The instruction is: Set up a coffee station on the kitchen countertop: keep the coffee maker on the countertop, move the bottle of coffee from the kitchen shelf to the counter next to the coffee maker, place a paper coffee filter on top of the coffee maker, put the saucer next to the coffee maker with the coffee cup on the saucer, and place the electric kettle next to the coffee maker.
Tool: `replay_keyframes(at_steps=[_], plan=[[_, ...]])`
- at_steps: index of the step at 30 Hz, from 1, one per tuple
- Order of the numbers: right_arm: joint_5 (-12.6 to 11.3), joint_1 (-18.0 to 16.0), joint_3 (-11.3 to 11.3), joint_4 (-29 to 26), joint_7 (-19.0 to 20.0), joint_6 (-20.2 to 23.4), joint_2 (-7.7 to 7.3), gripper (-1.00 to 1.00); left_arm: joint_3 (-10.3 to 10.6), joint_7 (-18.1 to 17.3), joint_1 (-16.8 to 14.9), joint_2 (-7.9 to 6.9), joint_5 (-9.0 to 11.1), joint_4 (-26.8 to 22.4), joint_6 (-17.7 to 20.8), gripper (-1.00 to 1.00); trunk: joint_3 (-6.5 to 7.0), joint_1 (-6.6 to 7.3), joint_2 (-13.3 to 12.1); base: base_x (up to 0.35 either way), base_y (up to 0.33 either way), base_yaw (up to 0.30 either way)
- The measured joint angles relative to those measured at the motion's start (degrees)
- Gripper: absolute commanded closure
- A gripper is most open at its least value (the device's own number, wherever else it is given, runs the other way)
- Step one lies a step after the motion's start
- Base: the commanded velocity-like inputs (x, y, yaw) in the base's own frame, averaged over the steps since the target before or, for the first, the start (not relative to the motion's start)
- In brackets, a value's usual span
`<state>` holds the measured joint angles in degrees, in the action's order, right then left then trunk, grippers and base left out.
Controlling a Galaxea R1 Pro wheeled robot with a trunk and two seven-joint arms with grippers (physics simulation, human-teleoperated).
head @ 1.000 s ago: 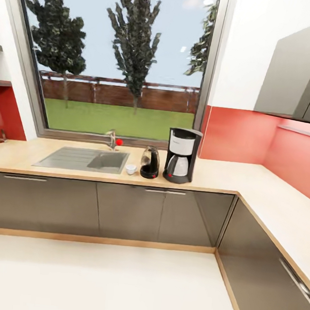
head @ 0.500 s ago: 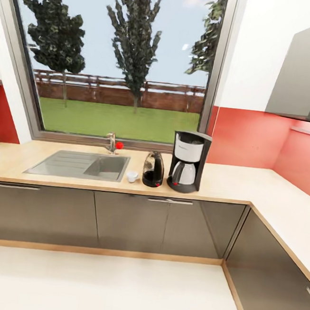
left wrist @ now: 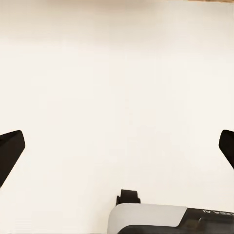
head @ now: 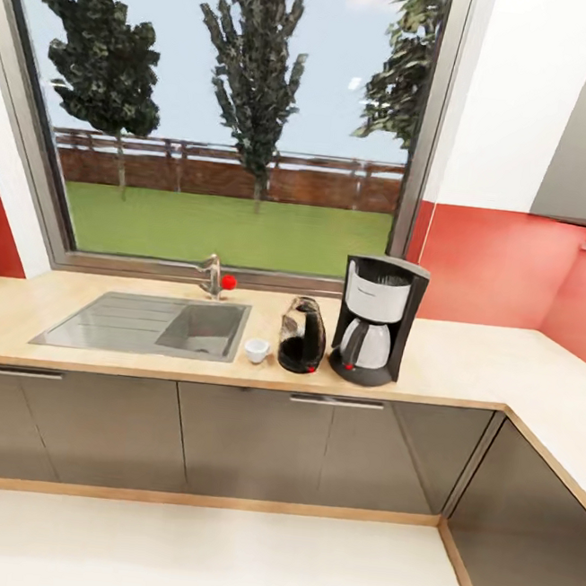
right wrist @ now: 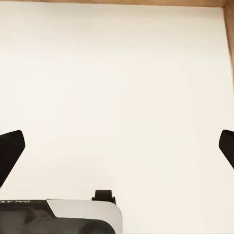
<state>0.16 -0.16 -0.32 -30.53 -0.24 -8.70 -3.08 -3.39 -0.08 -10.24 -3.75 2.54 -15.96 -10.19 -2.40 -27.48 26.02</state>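
Coffee maker (head: 378, 321) stands upright on the surface (head: 466, 361), right of the sink (head: 150, 324). Electric kettle (head: 302, 335) sits just beside it; coffee cup (head: 256, 350) sits near the kettle (no saucer under it). Left end effector (left wrist: 117, 146) and right end effector (right wrist: 117, 146) both spread wide, holding nothing, over pale floor (left wrist: 117, 73).

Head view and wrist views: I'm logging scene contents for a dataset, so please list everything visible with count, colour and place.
kitchen countertop: one, pale beige wood-look, L-shaped, above dark grey cabinets
sink: one, grey, set in the countertop at left
faucet: one, silver with a red knob, behind the sink
coffee cup: one, white, between sink and kettle
electric kettle: one, clear and black, beside the coffee maker
coffee maker: one, black and silver, right of the kettle
window: one, trees, lawn and fence outside
floor: pale cream
left gripper: black fingers, open
right gripper: black fingers, open
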Motion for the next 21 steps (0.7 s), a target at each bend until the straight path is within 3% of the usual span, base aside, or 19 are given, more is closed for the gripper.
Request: replay_keyframes(at_steps=[7, 13, 21], plan=[[0.0, 0.0, 0.0, 0.06, 0.0, 0.02, 0.0, -1.0, 0.0, 0.0, -0.01, 0.01, 0.01, 0.01, 0.0, -1.0, 0.0, 0.0, 0.0, 0.292, 0.224, -0.077], [0.0, 0.0, 0.0, 0.07, 0.0, 0.02, 0.0, -1.0, -0.01, 0.0, -0.01, 0.03, 0.01, 0.01, 0.0, -1.0, 0.0, -0.02, 0.0, 0.21, 0.277, -0.252], [0.0, 0.0, 0.0, 0.07, 0.0, 0.02, 0.0, -1.0, -0.08, 0.0, -0.01, 0.0, 0.17, 0.01, 0.0, -1.0, 0.0, -0.03, -0.01, 0.08, 0.33, -0.278]])
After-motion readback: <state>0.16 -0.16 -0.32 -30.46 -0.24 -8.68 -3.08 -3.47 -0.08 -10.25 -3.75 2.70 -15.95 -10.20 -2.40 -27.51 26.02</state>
